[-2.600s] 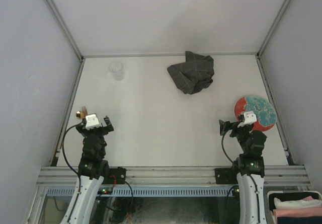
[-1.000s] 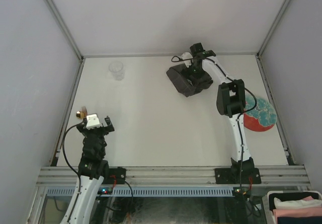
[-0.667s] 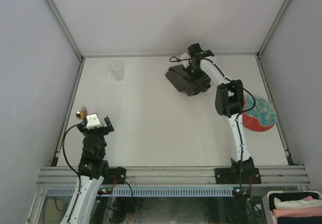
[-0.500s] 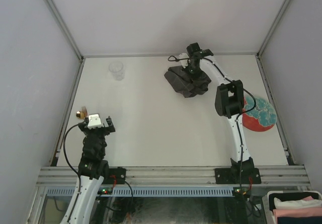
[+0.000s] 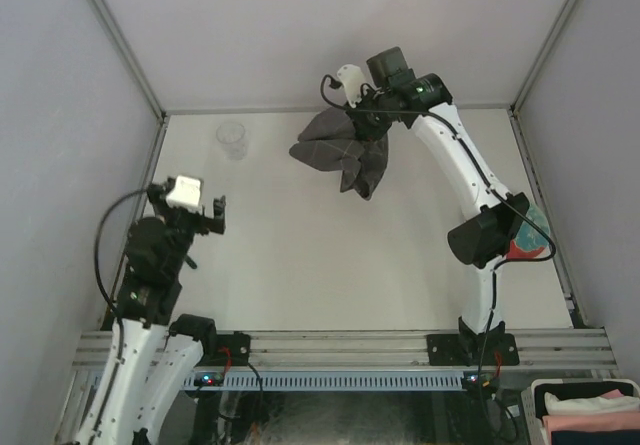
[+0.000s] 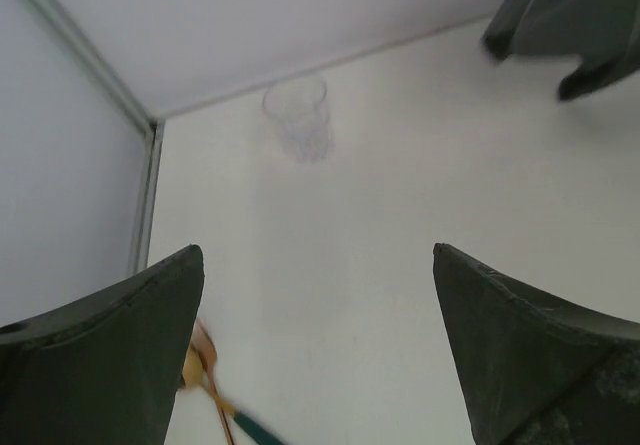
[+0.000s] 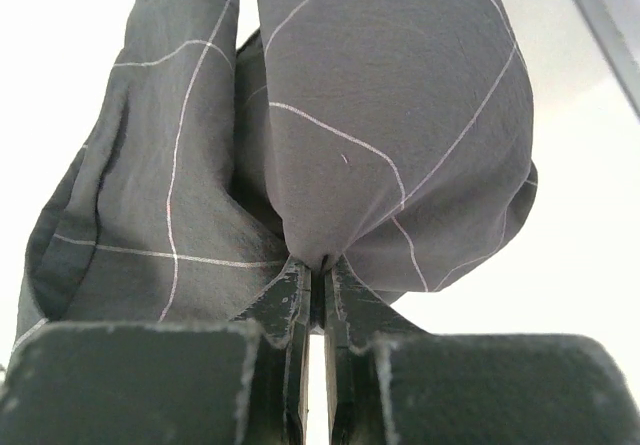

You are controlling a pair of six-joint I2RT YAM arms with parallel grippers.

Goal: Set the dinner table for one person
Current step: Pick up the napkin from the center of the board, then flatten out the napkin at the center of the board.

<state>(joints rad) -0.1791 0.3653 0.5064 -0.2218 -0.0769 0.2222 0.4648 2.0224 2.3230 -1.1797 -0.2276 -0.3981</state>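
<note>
The dinner table (image 5: 300, 265) carries one glass (image 5: 231, 139) near its far left corner, one plate (image 5: 533, 233) at the right edge and one spoon (image 6: 203, 370) by the left edge. The right arm stretches to the far edge, its right gripper (image 7: 312, 277) pinched tight on the one checked cloth (image 5: 345, 150), which hangs from it. The left arm is raised near the left edge, its left gripper (image 6: 317, 260) spread wide and empty.

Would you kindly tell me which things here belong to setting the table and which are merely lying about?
Belonging to the job: dinner table; checked cloth, pinched in the right pincer; clear glass; patterned plate; gold utensil.

Lying about: folded pink and white cloths, off the table at the near right.
</note>
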